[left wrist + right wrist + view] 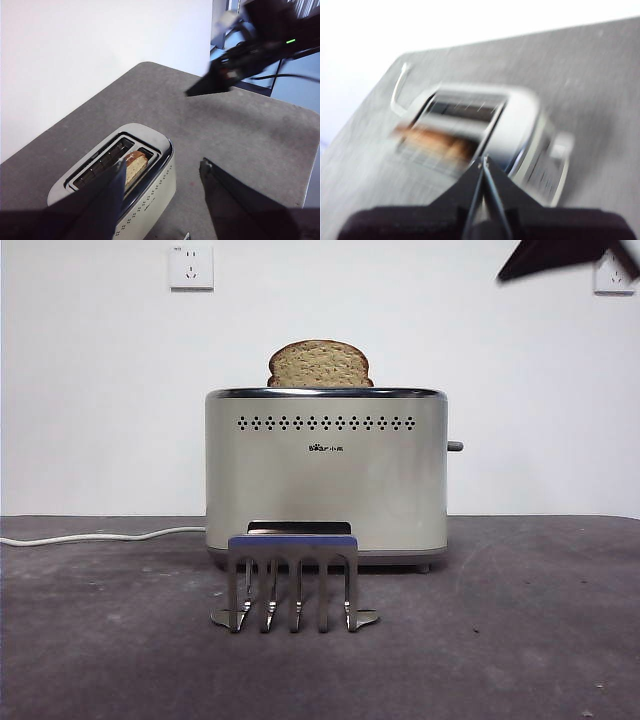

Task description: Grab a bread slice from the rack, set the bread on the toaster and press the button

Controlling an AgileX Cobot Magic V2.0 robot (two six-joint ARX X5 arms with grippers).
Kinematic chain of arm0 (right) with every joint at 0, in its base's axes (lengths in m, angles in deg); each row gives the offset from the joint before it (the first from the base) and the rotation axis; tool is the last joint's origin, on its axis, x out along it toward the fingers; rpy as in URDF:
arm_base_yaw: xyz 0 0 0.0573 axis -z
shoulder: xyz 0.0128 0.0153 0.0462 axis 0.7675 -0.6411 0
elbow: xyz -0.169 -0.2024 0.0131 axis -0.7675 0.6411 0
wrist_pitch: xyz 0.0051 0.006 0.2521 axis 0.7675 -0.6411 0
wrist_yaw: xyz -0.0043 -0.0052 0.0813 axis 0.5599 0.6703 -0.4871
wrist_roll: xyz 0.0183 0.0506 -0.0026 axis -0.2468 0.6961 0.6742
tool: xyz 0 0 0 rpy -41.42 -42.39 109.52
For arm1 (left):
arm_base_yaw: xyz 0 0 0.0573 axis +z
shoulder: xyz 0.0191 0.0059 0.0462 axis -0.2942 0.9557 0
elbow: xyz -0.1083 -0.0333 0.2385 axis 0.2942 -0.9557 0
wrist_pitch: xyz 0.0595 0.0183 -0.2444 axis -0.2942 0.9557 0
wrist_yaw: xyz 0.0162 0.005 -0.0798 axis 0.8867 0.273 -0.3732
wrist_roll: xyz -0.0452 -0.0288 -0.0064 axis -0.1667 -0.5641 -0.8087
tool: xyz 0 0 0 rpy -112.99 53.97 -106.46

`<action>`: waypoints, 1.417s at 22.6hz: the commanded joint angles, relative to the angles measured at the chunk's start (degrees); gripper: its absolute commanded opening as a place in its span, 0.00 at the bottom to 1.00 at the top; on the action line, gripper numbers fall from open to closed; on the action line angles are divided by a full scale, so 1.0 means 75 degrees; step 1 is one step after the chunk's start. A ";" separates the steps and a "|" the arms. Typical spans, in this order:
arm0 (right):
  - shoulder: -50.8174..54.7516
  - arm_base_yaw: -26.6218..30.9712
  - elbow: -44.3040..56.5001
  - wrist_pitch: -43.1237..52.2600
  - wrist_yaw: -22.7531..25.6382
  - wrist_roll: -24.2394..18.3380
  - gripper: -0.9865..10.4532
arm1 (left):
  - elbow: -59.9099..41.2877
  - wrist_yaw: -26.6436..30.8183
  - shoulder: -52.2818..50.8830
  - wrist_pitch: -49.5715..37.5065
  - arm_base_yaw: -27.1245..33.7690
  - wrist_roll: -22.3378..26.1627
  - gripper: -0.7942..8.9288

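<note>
From the front, the toaster (326, 472) stands broadside on the grey counter (520, 640), its long axis running left to right, and the slice of bread (320, 365) stands upright in its slot with only the rounded top showing above the chrome rim, its broad face turned toward the near side. The button (455, 446) sticks out of the toaster's right narrow side. The rack (293, 582) stands just in front of the toaster, nearer the camera, with no bread in it. A dark tip of one of my arms shows at the top right corner. From my left wrist, my left claw (165, 172) hangs above the counter with its jaws spread wide and nothing between them; the toaster lies below it, the slice's crust edge visible in the slot nearer the row of holes. My other arm's claw (220, 80) hovers well above the counter beyond. From my right wrist, the picture is blurred; my right claw (483, 165) has its jaws pressed together, empty, high up to the right of the toaster, with the bread a brown smear in one slot.
</note>
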 commanded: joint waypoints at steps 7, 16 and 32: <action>0.2390 -0.0157 0.0050 -0.3378 -0.0009 -0.1696 0.08 | -0.0020 -0.0047 -0.0006 0.0420 0.0000 -0.0006 0.34; 0.3398 -0.0157 0.0050 -0.4960 -0.0012 -0.2264 0.08 | -0.0020 -0.0047 -0.0006 0.1192 0.0000 0.0012 0.33; 0.3401 -0.0157 0.0050 -0.5045 -0.0006 -0.2221 0.09 | -0.0023 -0.0044 -0.0006 0.1719 0.0000 0.0029 0.08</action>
